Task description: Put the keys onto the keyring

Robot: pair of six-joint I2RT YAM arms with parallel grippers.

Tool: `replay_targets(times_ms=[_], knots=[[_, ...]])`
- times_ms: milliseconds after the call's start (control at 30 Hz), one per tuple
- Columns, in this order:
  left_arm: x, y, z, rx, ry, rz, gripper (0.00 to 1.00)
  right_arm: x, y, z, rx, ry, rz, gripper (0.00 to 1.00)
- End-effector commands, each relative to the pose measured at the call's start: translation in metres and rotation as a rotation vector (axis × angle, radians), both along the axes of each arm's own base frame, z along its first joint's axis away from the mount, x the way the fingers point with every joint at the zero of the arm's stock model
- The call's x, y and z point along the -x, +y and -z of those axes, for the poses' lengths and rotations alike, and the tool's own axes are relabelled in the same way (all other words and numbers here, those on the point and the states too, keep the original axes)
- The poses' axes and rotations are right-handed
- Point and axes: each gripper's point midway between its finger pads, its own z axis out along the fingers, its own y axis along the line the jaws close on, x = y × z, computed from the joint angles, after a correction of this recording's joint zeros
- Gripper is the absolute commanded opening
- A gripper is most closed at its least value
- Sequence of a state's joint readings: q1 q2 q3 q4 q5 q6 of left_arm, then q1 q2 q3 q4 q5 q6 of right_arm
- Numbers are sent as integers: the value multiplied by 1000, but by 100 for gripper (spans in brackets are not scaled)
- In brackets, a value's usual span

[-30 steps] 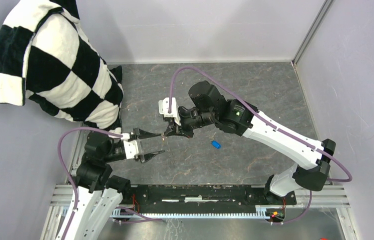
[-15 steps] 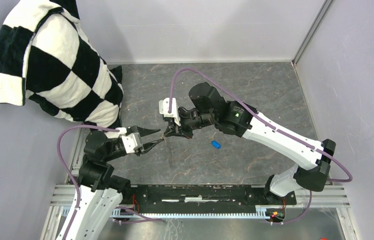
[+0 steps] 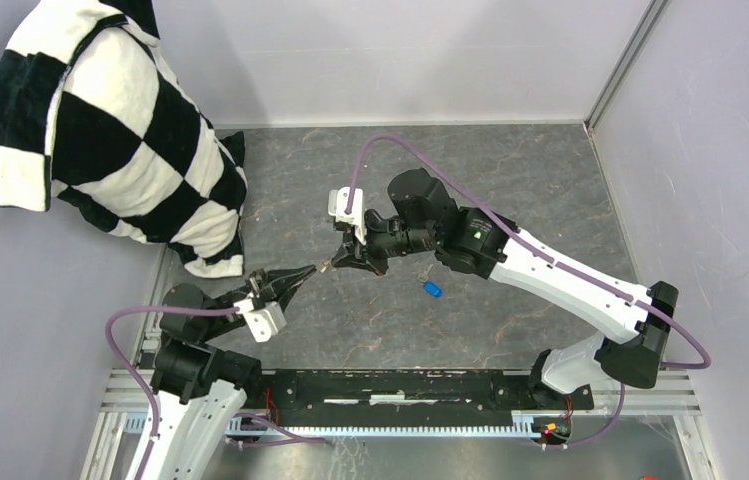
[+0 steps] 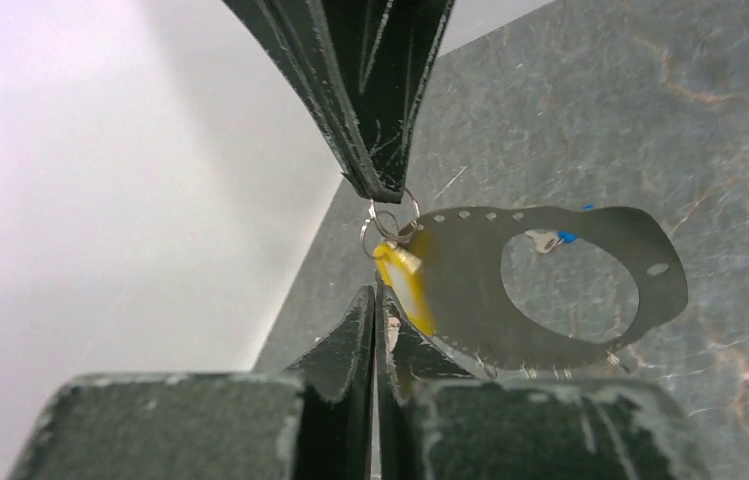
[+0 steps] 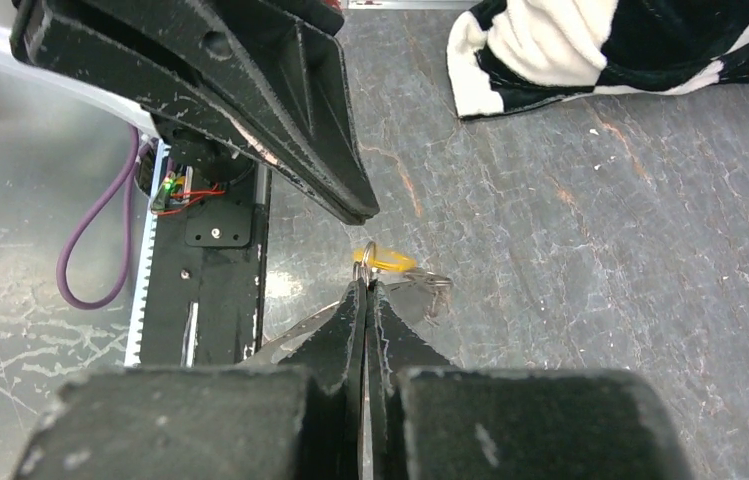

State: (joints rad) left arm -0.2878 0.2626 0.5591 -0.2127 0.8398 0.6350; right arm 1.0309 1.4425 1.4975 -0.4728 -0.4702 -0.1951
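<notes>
The yellow key hangs in the air on a small wire ring, together with the keyring, a thin grey loop with a big round opening. My right gripper is shut on that small ring, its fingers coming down from above in the left wrist view. My left gripper is shut, tips right by the yellow key. The right wrist view shows a small gap between them. From above, both grippers meet tip to tip. The blue key lies on the table.
A black-and-white checked cloth is heaped at the back left, reaching the table. Pale walls close in the dark stone-patterned table on three sides. A black rail runs along the near edge between the arm bases.
My left gripper's jaws have gone from wide open to shut, and its wrist has swung toward the near left. The right gripper has shifted slightly right, still holding the ring.
</notes>
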Motion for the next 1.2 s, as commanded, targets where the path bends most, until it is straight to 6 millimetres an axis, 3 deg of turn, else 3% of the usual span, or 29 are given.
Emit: replay_targets(times_ms=[0,67,100,200,300,433,533,700,933,1167], knots=[[-2,4,-3,-63,-181,-20,4,-3,2,-38,-139,-21,31,0],[0,3,-2,-58,-172,-8,6,-3,3,-37,-145,-15,33,0],[1,2,-1,-46,-144,-3,11,-3,3,-38,-149,-14,30,0],[1,-1,4,-9,17,8,41,-2,3,-38,-152,-12,25,0],[4,-6,15,12,217,34,62,-2,3,-38,-149,-14,26,0],[6,-10,18,63,330,46,72,-2,4,-36,-148,-15,22,0],[-4,-8,14,109,328,7,73,-1,5,-36,-147,-10,10,0],[-23,-5,10,161,349,-63,64,-1,6,-35,-146,-9,9,0],[-24,-9,16,202,408,-45,53,-3,7,-34,-148,-1,19,0],[-24,-10,13,231,391,-39,32,-5,10,-32,-148,12,29,0]])
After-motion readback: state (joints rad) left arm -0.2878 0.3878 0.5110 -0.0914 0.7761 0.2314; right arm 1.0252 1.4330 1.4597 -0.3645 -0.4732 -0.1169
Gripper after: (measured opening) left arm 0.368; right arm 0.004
